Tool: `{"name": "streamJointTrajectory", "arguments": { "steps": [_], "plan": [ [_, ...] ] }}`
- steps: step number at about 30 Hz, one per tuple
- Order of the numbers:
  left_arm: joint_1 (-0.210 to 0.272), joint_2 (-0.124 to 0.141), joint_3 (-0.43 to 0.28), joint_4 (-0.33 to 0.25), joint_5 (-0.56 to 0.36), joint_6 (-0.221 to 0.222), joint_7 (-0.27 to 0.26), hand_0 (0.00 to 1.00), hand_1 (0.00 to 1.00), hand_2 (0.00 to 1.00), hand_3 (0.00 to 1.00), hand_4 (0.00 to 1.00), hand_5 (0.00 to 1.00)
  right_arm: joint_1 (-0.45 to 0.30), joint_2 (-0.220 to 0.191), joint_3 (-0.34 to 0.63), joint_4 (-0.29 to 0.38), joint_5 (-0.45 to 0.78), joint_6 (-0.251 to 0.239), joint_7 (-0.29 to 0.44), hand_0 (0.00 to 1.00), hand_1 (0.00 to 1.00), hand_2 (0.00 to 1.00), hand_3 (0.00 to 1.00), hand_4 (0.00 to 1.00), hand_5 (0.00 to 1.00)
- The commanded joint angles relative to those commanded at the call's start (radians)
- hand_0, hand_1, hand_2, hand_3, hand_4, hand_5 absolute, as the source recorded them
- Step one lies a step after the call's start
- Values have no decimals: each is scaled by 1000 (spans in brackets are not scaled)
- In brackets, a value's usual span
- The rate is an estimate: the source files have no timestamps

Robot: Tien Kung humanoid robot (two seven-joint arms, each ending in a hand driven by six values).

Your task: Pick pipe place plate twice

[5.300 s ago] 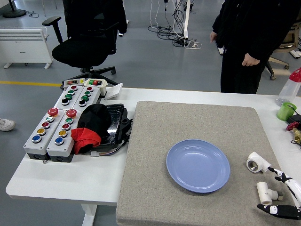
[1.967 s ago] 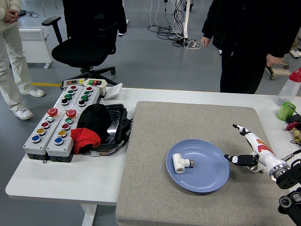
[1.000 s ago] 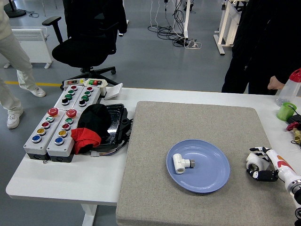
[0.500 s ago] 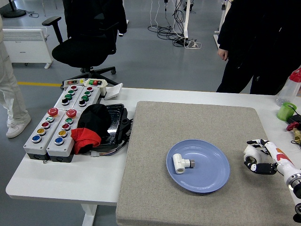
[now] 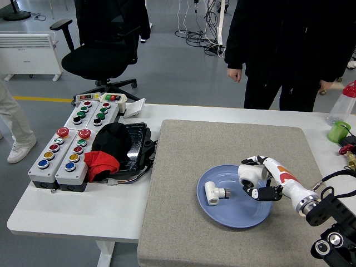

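Note:
A blue plate [image 5: 222,210] lies on the grey mat [image 5: 183,167]. One white pipe fitting [image 5: 213,192] rests on the plate's left part. A second white pipe fitting [image 5: 251,173] is held just above the plate's right part, with my right hand [image 5: 257,178] shut on it. The right arm reaches in from the lower right corner. My left arm does not show.
Four grey button boxes [image 5: 71,147] and a black and red cloth on a tray [image 5: 114,150] stand at the left. A green cup [image 5: 339,131] and a bottle [image 5: 345,103] stand at the far right. A person in black [image 5: 289,50] stands behind the table.
My right hand has carried the second pipe fitting left from the mat's right edge to over the plate. The person at the far side has shifted left.

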Motion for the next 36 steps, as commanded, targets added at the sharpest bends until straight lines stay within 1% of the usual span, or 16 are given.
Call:
{"name": "streamJointTrajectory", "arguments": {
  "steps": [2, 3, 8, 9, 12, 15, 16, 20, 21, 23, 29, 33, 34, 35, 36],
  "plan": [
    [0, 0, 1, 0, -3, 1, 0, 655, 624, 635, 570, 404, 998, -2, 1, -21, -6, -12, 3, -2, 252, 406, 511, 614, 553, 126],
    [0, 0, 1, 0, -4, 2, -1, 655, 624, 635, 570, 405, 998, -3, 0, -29, -8, -18, 6, -4, 663, 704, 676, 718, 607, 147],
    [-1, 1, -2, 1, 0, 1, -1, 655, 624, 635, 570, 405, 998, -6, 1, -36, -17, -46, 26, -14, 663, 704, 676, 718, 607, 147],
    [-2, 1, -3, 1, 1, 1, -1, 655, 624, 635, 570, 405, 998, -6, 1, -35, -18, -50, 34, -13, 936, 889, 955, 894, 803, 323],
    [-2, 1, -2, 1, 2, 1, -1, 655, 624, 635, 570, 405, 998, -10, 0, -30, -25, -40, 65, 4, 936, 889, 955, 894, 803, 323],
    [-2, 1, -2, 1, 1, 1, 0, 655, 624, 635, 570, 405, 998, -14, -1, -25, -27, -31, 80, 8, 936, 889, 955, 894, 803, 323],
    [-2, 1, -1, 1, 0, 1, 0, 655, 623, 635, 570, 406, 998, -15, -1, -23, -27, -25, 81, 10, 998, 937, 998, 992, 851, 365],
    [-2, 1, 1, 0, -3, 1, 0, 655, 623, 635, 570, 406, 998, -18, 0, -9, -22, -5, 74, 15, 998, 937, 998, 992, 851, 365],
    [-1, 1, 1, 0, -4, 1, 1, 655, 623, 635, 571, 407, 998, -19, 0, -5, -20, -1, 70, 18, 998, 945, 998, 998, 874, 393],
    [-1, 0, 1, 0, -3, 1, 1, 655, 623, 635, 571, 407, 998, -19, 0, 0, -17, 2, 65, 20, 998, 945, 998, 998, 874, 393],
    [-1, 0, -2, 0, 0, 1, 1, 655, 623, 635, 571, 409, 998, -27, -1, 60, 0, 37, 1, 63, 998, 936, 998, 998, 867, 391],
    [0, -1, -4, 0, 4, 0, 2, 655, 623, 635, 571, 409, 998, -42, -2, 128, -14, 73, -38, 88, 998, 936, 998, 998, 867, 391],
    [1, -1, -4, 0, 6, -1, 2, 655, 623, 635, 571, 409, 998, -48, -3, 148, -20, 86, -48, 93, 977, 903, 995, 947, 809, 362],
    [2, -1, -4, -1, 6, -1, 2, 655, 623, 635, 571, 409, 998, -60, -6, 178, -34, 126, -82, 109, 977, 903, 995, 947, 809, 362],
    [3, -1, -4, -1, 6, -1, 2, 655, 623, 635, 571, 409, 998, -68, -6, 196, -43, 153, -103, 119, 977, 903, 995, 947, 809, 362]
  ]
}}
